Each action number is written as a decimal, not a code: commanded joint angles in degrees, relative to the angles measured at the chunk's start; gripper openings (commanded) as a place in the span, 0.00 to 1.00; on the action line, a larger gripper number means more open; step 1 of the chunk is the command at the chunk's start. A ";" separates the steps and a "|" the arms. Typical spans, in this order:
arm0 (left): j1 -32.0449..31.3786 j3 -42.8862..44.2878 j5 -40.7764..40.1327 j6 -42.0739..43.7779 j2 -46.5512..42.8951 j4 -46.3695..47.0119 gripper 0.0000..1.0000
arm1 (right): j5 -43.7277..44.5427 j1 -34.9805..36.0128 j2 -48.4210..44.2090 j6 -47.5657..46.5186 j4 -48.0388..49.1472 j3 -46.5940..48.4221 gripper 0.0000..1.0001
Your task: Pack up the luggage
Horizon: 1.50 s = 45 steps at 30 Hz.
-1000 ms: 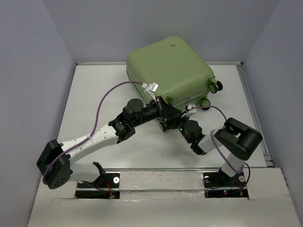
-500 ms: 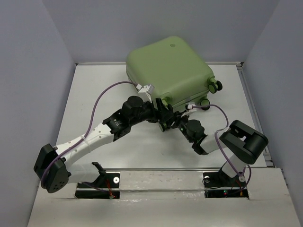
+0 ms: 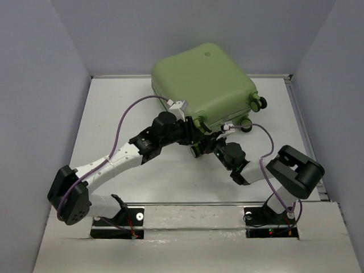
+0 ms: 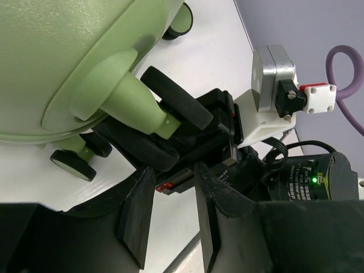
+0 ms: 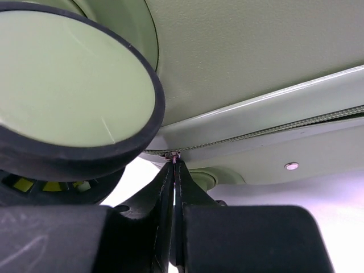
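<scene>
Where the two arms meet, the luggage (image 3: 203, 85) lies closed and flat at the far middle of the table (image 3: 114, 114), wheels toward the right. Its near edge is right at both sets of fingers.

Left fingers (image 4: 135, 216): spread partway, nothing between them. Tips sit just short of a caster (image 4: 176, 108) under the shell's corner, apart from it as far as the wrist view shows.

Right fingers (image 5: 131, 227): pressed together, tips up against the zipper (image 5: 273, 128) line along the shell seam, close beside a caster. Whether a pull is pinched, cannot tell.

Table: white, matte. Plain grey-lilac walls (image 3: 170, 28) on the left, far and right sides.
</scene>
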 commanded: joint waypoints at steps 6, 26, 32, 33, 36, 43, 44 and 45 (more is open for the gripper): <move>0.82 2.07 -1.08 0.35 0.89 5.93 0.38 | 12.36 -0.04 -10.50 -6.05 10.26 -3.15 0.07; 1.00 11.91 4.91 1.13 8.45 2.27 0.36 | -6.95 2.95 0.99 11.08 24.01 -2.20 0.07; 1.09 20.52 4.99 3.51 7.31 -6.36 0.36 | -18.71 3.47 7.49 12.22 28.44 3.41 0.07; 1.17 21.14 5.25 3.60 7.04 -6.81 0.36 | -19.61 3.48 8.20 12.22 28.09 4.56 0.07; 1.26 23.78 7.61 3.77 6.25 -10.41 0.37 | -23.57 4.79 11.02 11.61 24.14 11.49 0.07; 1.35 21.51 5.00 5.88 0.46 -12.79 0.43 | -19.54 5.85 5.06 9.15 21.49 6.87 0.07; 1.61 19.84 1.68 6.40 -1.03 -12.87 0.44 | -19.45 5.85 4.00 8.28 18.80 5.81 0.07; 1.96 17.74 0.25 6.50 -4.53 -12.70 0.44 | -19.44 5.85 2.95 8.01 16.68 4.49 0.11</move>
